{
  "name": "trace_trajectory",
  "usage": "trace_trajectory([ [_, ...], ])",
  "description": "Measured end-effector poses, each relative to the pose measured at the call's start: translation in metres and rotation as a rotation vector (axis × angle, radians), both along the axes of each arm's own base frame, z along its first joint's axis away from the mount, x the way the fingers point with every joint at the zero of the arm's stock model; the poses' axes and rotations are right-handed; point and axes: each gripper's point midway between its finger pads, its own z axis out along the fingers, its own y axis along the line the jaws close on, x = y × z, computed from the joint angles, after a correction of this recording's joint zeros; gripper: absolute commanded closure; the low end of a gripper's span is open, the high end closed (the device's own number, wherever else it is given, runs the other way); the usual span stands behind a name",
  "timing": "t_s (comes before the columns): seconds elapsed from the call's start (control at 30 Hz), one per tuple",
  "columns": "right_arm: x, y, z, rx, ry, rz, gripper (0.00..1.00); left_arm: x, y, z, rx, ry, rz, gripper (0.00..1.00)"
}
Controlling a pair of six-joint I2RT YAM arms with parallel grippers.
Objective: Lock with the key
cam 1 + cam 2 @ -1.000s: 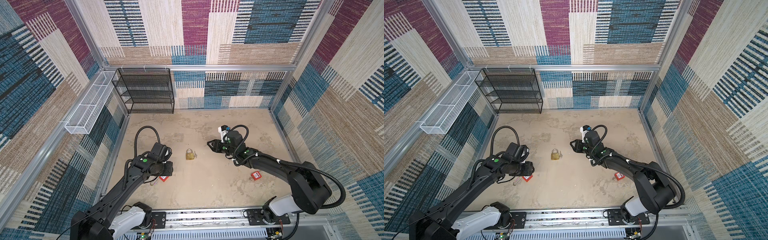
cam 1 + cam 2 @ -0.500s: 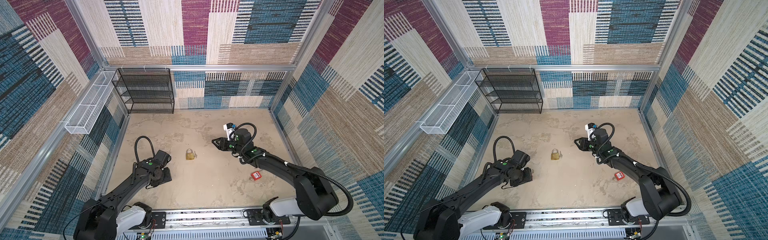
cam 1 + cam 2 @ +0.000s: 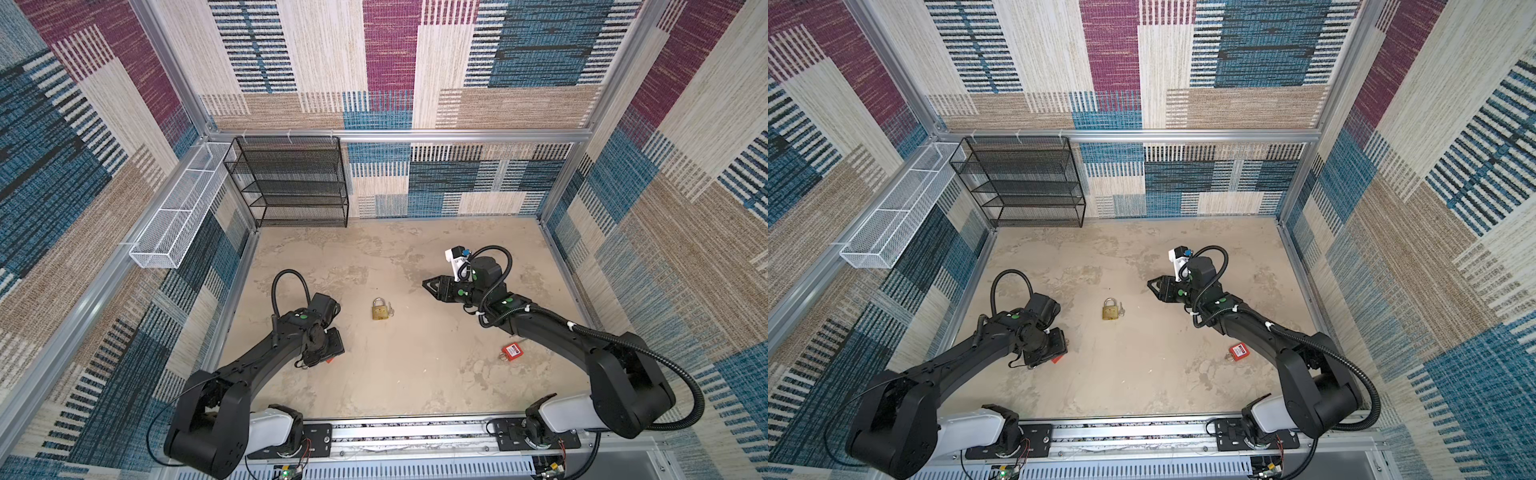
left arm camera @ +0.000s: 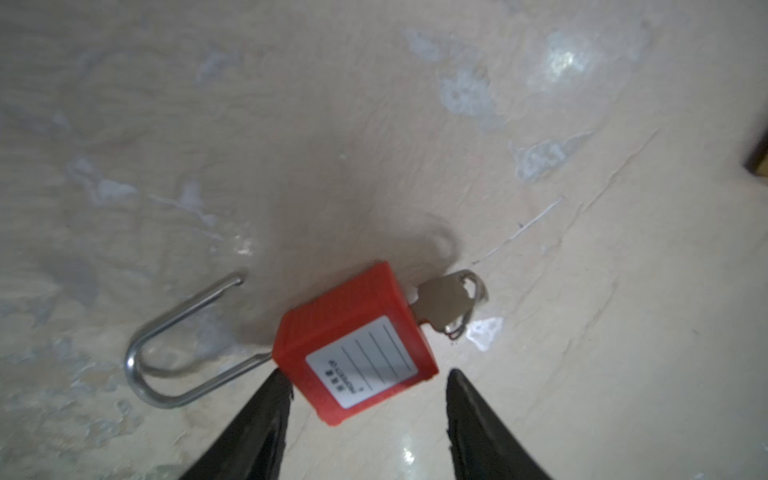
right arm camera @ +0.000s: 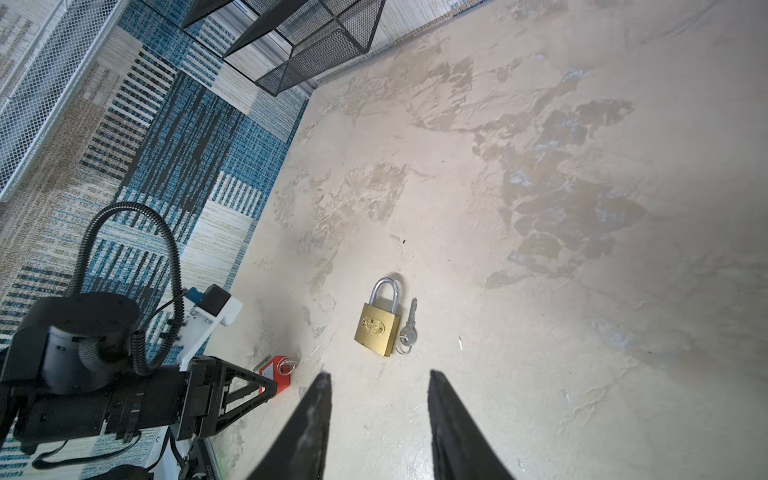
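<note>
Left tool point(image 4: 365, 372), jaws apart, straddles red padlock point(image 4: 353, 340); key point(image 4: 446, 303) inserted.

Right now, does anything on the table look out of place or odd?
Yes: the red padlock under the left gripper lies with its shackle open, free end out of the body, key in its keyhole. The brass padlock is shut, a loose key beside it.

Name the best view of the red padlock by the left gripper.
Left wrist view: the red padlock is close up, shackle open, key inserted. Both top views show only a red sliver under the left gripper; the right wrist view shows a corner.
</note>
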Motion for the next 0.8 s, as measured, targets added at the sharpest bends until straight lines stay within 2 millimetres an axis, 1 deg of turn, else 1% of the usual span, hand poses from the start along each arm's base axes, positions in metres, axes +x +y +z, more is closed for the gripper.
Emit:
trace_trajectory([
  [0.1,-0.001,-0.001,-0.002,-0.006,0.008,0.0,0.59,0.012,-0.012,-0.002,-0.024,0.021,-0.038,0.37],
  [0.2,-0.001,-0.002,-0.004,-0.014,0.015,-0.007,0.59,0.028,-0.026,0.003,-0.034,0.007,-0.094,0.37],
  [0.33,-0.002,-0.003,-0.006,-0.025,0.019,-0.005,0.59,0.05,-0.051,0.011,-0.059,-0.023,-0.186,0.36],
  [0.4,-0.003,-0.004,-0.007,-0.033,0.015,0.0,0.59,0.056,-0.06,0.014,-0.073,-0.022,-0.221,0.35],
  [0.43,-0.004,-0.004,-0.006,-0.04,0.01,0.004,0.59,0.059,-0.06,0.018,-0.065,-0.024,-0.232,0.34],
  [0.5,-0.007,-0.005,-0.003,-0.054,-0.008,0.016,0.58,0.064,-0.054,0.028,-0.03,-0.048,-0.242,0.34],
  [0.67,-0.017,-0.008,0.007,-0.095,-0.085,0.055,0.58,0.064,-0.033,0.068,0.003,-0.138,-0.253,0.33],
  [0.73,-0.029,-0.002,0.009,-0.129,-0.141,0.105,0.58,0.062,-0.028,0.086,-0.004,-0.186,-0.253,0.33],
  [0.8,-0.047,0.011,0.014,-0.158,-0.215,0.186,0.56,0.057,-0.025,0.102,-0.016,-0.23,-0.256,0.33],
])
